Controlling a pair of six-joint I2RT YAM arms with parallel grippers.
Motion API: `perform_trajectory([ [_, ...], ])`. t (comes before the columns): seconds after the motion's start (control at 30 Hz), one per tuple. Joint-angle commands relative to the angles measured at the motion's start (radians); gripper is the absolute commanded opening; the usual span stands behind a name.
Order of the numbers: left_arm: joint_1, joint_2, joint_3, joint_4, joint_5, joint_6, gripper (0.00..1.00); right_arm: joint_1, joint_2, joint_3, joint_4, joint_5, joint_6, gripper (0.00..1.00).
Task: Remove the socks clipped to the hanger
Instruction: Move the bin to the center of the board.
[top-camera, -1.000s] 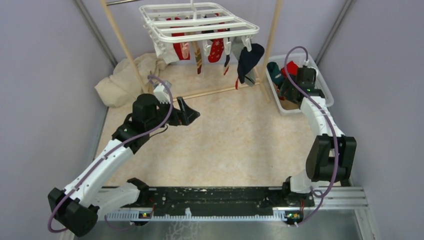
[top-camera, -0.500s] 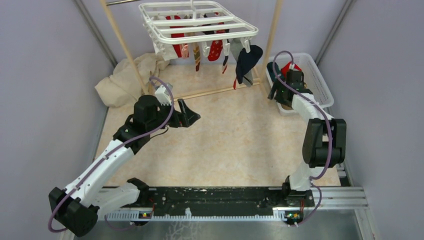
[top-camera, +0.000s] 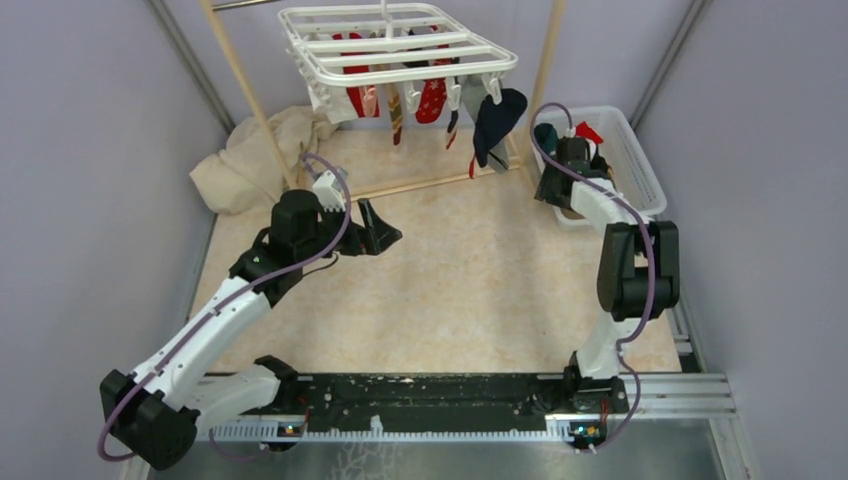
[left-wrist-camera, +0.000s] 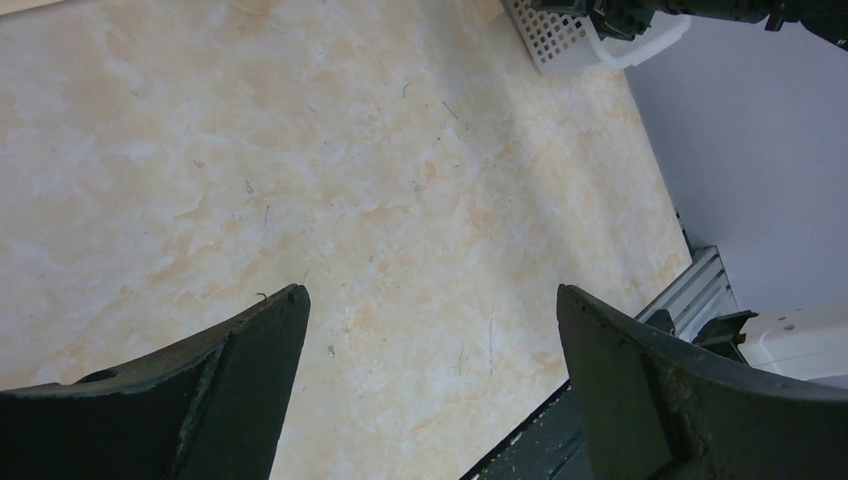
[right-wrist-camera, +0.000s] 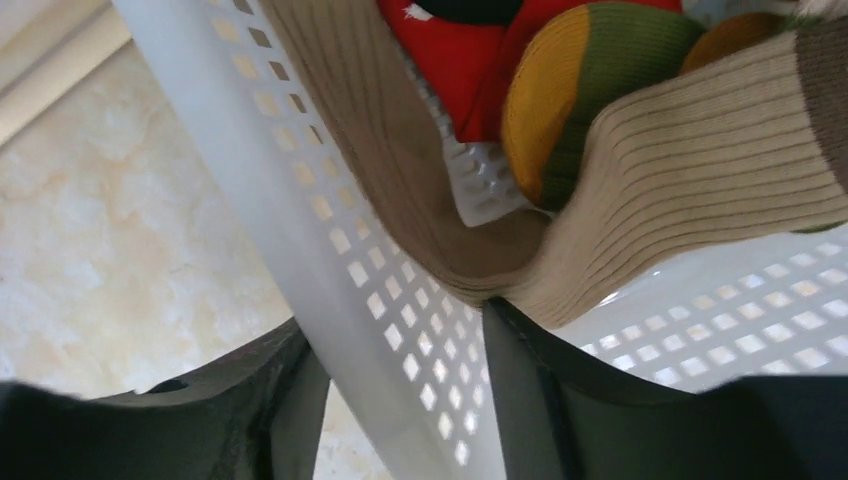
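- Plain lilac-grey walls (top-camera: 90, 150) close in the left, back and right sides.
- The table (top-camera: 470, 280) has a beige marbled top, evenly lit.
- Two pale wooden poles (top-camera: 245, 85) rise at the back.
- A crumpled cream cloth (top-camera: 240, 160) lies in the back left corner.
- A grey metal strip (top-camera: 450, 460) edges the near side.
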Motion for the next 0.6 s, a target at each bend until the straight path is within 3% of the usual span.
perform_trajectory([
  [0.0, -0.001, 0.006, -0.011, 0.018, 0.023, -0.004, 0.99, 0.004, 0.032, 0.085, -0.028, 0.104, 0.005, 0.45],
  [0.2, 0.0, -0.006, -0.013, 0.008, 0.024, -0.009, 0.99, 0.004, -0.004, 0.036, -0.04, 0.197, 0.024, 0.0],
  [0.33, -0.001, -0.015, -0.018, 0.003, 0.022, -0.013, 0.99, 0.004, -0.116, -0.041, -0.035, 0.275, 0.031, 0.0],
  [0.57, -0.001, -0.021, -0.031, -0.012, 0.02, -0.017, 0.99, 0.054, -0.313, -0.099, -0.114, 0.283, 0.009, 0.0],
])
